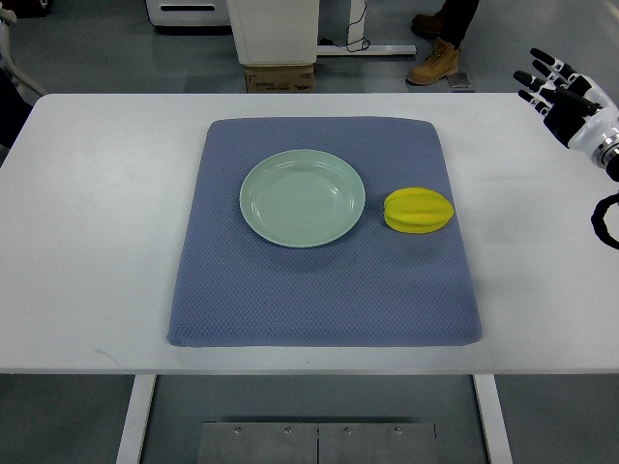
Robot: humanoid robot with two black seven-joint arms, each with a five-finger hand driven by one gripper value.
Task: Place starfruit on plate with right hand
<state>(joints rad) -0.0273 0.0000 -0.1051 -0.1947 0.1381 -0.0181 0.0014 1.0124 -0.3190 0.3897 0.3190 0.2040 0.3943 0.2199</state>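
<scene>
A yellow starfruit [418, 210] lies on the blue mat [324, 290], just right of a pale green plate [302, 197] that holds nothing. My right hand [553, 89] hovers at the far right edge, above the table's back corner, well away from the fruit. Its fingers are spread and hold nothing. The left arm does not show.
The white table [87, 242] carries only the mat. Beyond the far edge stand a cardboard box [280, 79], a white pedestal and a person's boot [434, 64] on the floor. A black cable [606, 220] loops at the right edge.
</scene>
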